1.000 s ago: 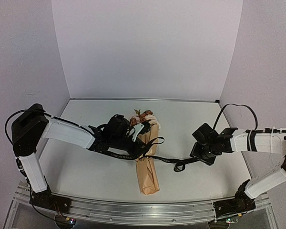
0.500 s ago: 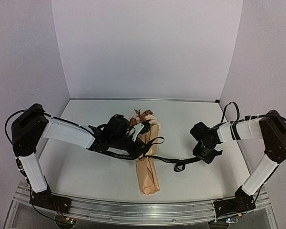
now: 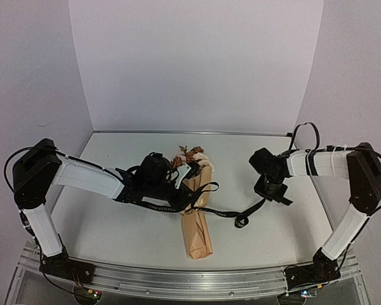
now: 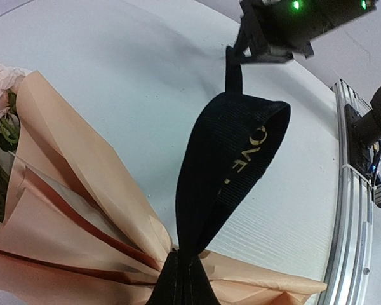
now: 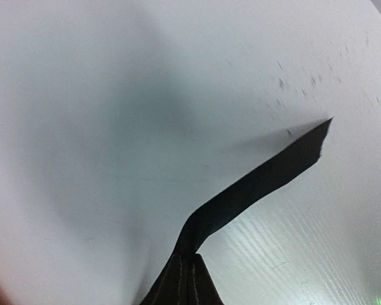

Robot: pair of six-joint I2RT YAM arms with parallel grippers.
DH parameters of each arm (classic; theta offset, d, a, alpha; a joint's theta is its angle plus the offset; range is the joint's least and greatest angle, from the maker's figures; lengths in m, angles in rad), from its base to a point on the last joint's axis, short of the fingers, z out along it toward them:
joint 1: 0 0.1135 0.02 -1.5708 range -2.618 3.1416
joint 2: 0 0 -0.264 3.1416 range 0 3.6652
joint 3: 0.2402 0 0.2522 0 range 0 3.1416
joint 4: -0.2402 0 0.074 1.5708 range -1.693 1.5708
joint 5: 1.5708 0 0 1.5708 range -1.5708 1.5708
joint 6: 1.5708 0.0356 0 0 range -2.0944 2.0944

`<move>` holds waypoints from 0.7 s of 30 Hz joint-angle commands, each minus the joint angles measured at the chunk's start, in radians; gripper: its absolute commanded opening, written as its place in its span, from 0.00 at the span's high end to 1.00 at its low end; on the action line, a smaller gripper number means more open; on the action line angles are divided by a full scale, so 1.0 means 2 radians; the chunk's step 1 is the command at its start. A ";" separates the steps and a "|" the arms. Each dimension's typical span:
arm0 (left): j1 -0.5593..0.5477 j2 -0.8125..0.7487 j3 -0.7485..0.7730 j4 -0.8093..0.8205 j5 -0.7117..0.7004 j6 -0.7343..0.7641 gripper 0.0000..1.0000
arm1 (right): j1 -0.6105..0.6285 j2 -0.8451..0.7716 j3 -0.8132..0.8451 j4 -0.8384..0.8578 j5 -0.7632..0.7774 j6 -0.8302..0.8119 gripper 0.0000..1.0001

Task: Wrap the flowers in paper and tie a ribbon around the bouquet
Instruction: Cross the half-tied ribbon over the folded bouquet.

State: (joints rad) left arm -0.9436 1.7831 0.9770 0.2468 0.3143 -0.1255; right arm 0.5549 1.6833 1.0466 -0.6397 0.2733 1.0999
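My left claw (image 3: 183,183) is clamped tight on the ribbon (image 4: 225,171), which rises from between its fingers as a tall black loop with pale lettering. Right under and beside that claw lies the bouquet (image 3: 197,222). Its tan paper (image 4: 70,190) fans out next to the pinch, and its narrow end points back toward the near edge of the desk (image 3: 114,229). The flowers (image 3: 192,155) show at the wide end, just beyond the claw. From the left claw the ribbon crosses the paper cone and runs along the desk toward my right claw (image 3: 274,192), with a small curl short of it. The right claw is closed on the ribbon too, and a short loose tail sticks out past its fingers, slanting away over the white desk. The two claws sit well apart, and the bouquet is far closer to the left one.
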 commanded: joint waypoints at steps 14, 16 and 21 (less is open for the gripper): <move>-0.001 -0.052 -0.074 0.150 0.009 0.046 1.00 | 0.071 0.089 0.441 -0.042 -0.103 -0.060 1.00; -0.002 -0.047 -0.071 0.151 0.007 0.046 1.00 | 0.086 0.108 0.477 -0.042 -0.126 -0.050 1.00; -0.001 -0.033 -0.064 0.154 0.009 0.039 0.98 | 0.101 0.131 0.503 -0.042 -0.168 -0.030 1.00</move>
State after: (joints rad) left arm -0.9436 1.7156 0.8229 0.4805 0.3206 -0.0508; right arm 0.7437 1.9313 2.0027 -0.7042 0.0266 1.0065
